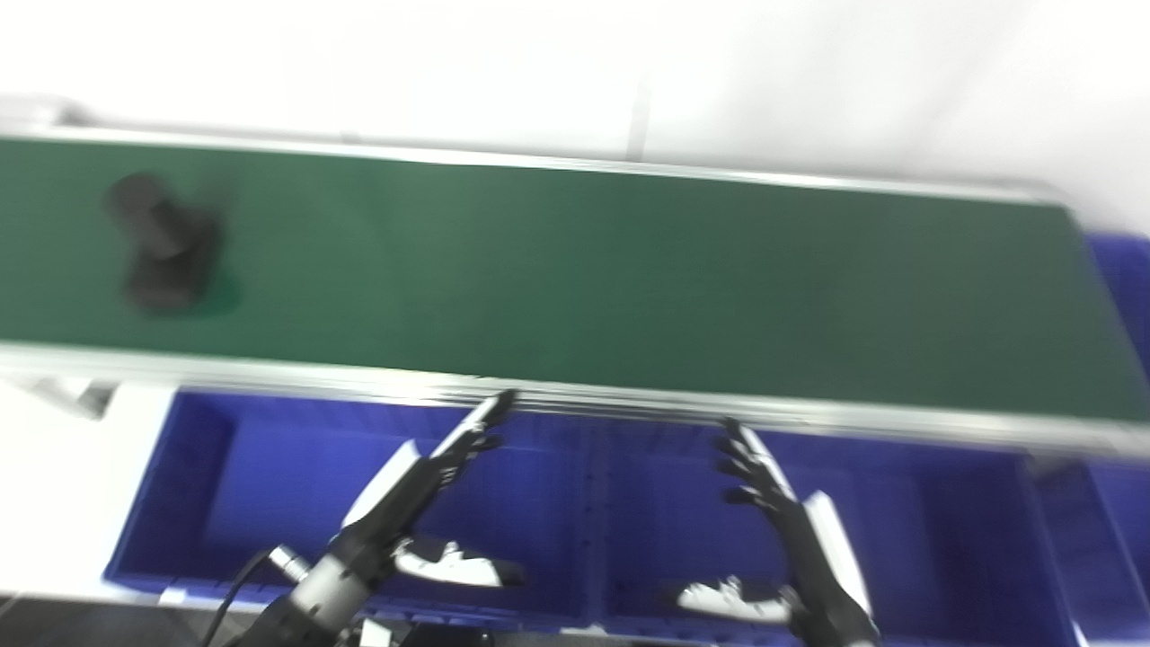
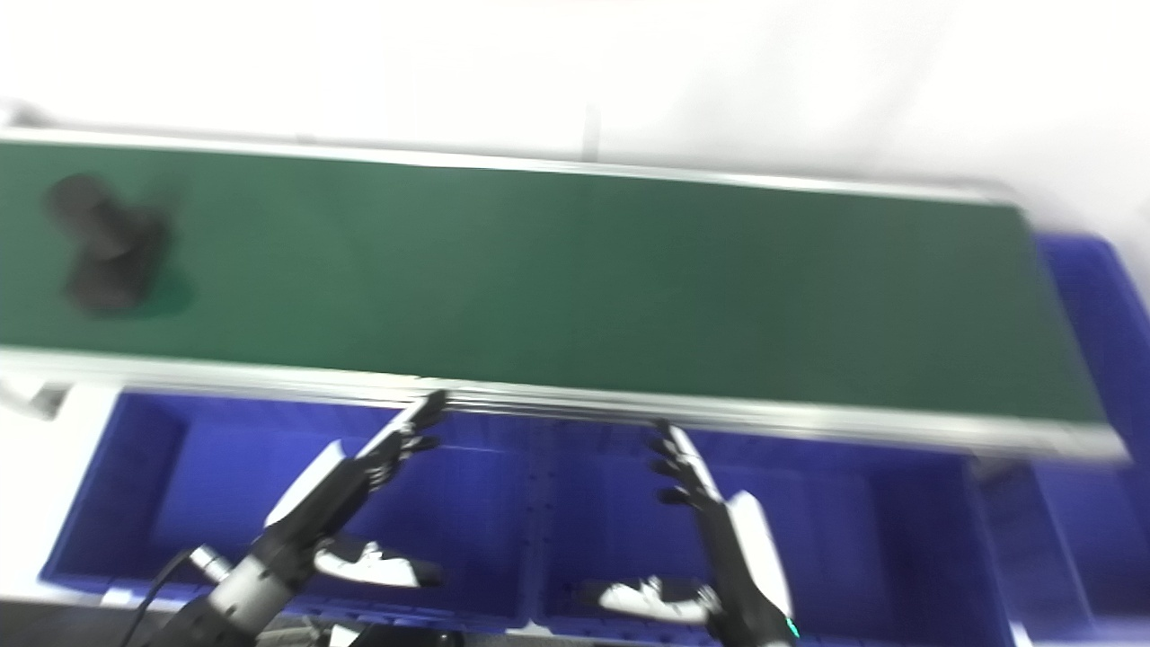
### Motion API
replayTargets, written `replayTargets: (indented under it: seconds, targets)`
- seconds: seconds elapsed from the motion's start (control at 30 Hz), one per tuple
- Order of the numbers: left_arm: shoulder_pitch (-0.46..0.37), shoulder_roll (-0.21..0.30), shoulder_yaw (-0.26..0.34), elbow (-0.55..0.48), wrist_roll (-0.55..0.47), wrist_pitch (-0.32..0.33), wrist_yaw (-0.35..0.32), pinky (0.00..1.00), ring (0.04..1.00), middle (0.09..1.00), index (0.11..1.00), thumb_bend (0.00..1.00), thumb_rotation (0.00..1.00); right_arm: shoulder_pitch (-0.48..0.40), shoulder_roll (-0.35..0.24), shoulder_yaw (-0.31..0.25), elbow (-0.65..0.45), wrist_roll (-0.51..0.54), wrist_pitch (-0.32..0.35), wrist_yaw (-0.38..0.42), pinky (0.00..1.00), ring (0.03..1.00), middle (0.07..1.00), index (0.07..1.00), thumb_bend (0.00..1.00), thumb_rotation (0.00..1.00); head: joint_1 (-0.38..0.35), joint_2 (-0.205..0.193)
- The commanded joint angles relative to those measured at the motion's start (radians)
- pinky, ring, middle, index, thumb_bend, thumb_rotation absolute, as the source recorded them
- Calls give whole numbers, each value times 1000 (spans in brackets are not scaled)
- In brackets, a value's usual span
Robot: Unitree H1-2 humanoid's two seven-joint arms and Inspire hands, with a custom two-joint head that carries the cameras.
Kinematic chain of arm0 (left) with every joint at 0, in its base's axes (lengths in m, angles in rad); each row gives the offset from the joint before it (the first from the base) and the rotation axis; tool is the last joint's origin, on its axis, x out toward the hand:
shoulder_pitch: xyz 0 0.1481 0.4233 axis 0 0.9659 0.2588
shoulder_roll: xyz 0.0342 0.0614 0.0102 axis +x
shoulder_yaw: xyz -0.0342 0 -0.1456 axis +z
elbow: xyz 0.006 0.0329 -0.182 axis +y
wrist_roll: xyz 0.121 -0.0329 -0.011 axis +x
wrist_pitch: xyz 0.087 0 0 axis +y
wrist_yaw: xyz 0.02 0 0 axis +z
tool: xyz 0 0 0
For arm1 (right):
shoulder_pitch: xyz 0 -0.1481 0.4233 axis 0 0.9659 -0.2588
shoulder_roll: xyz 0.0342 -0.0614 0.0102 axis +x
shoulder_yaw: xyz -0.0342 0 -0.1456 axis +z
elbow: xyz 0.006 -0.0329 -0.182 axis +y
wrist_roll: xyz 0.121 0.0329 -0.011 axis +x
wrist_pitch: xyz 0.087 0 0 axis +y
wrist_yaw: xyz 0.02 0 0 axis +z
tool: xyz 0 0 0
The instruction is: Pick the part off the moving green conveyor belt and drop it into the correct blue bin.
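Observation:
A dark, blurred part (image 1: 163,244) lies on the green conveyor belt (image 1: 575,270) at its far left end. Both hands hover low over the blue bins, nearer than the belt's front rail. My left hand (image 1: 422,499) is open, fingers stretched toward the rail and thumb spread out to the right, holding nothing. My right hand (image 1: 791,539) is also open, fingers up and thumb pointing left, with nothing in it. The part is far to the left of both hands.
Two blue bins sit side by side below the belt, the left one (image 1: 269,467) and the right one (image 1: 943,530). Another blue bin (image 1: 1123,270) shows at the belt's right end. A metal rail (image 1: 629,404) edges the belt's front. The picture is motion-blurred.

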Motion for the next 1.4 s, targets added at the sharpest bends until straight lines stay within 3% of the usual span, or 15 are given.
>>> replayTargets:
  seconds: [0.0, 0.23, 0.4, 0.57, 0.93, 1.13, 1.37]
  targets:
    - [-14, 12, 9, -6, 23, -53, 23, 842, 938, 984, 968, 873, 318, 11, -10, -16, -12, 28, -100, -27, 700, 830, 890, 953, 859, 126, 21, -14]
    - [-44, 40, 13, 23, 25, -59, 42, 795, 906, 969, 939, 895, 291, 21, -25, -54, -54, 91, -135, -14, 752, 864, 921, 989, 828, 121, 71, -67]
    - [-55, 45, 8, 49, 18, -59, 65, 779, 881, 937, 930, 905, 279, 5, -21, -67, -93, 114, -122, -5, 735, 862, 925, 991, 833, 81, 43, -85]
    - [-63, 53, -10, 67, 26, -59, 99, 759, 867, 926, 927, 907, 289, -25, -11, -73, -127, 117, -102, 2, 712, 847, 909, 977, 849, 106, 16, -94]
    - [-81, 86, -78, 78, 46, -60, 168, 724, 845, 919, 907, 898, 273, -155, 1, -102, -218, 113, -21, 45, 664, 818, 883, 948, 909, 203, 11, -113]
    - [-95, 98, -115, 86, 68, -60, 206, 761, 860, 914, 897, 905, 267, -240, 5, -118, -244, 73, 45, 76, 638, 795, 864, 930, 937, 289, 12, -113]
    - [-121, 116, -175, 113, 171, -59, 300, 785, 879, 929, 907, 905, 303, -334, 6, -121, -247, 22, 121, 115, 582, 760, 837, 899, 928, 316, -5, -114]
